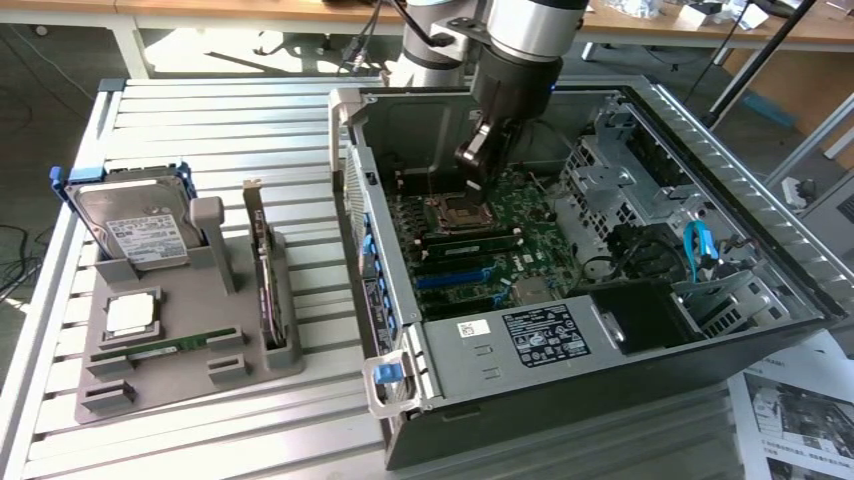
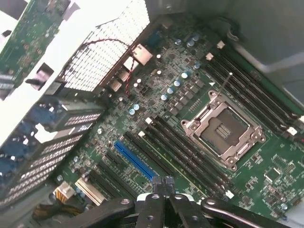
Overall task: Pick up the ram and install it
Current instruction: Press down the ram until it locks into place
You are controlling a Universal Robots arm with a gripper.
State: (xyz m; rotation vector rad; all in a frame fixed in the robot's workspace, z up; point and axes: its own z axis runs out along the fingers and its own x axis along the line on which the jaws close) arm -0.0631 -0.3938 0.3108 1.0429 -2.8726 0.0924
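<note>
Lying flat in the grey holder [image 1: 187,375] on the tabletop [image 1: 240,120], the ram [image 1: 167,349] sits well apart from the gripper [image 1: 477,165], which hangs inside the open computer case [image 1: 747,200] above the motherboard [image 2: 190,109], fingers [image 2: 156,204] together.

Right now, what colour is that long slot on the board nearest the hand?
Bright blue. The long slot stands out on the green motherboard, best in the wrist view.
</note>
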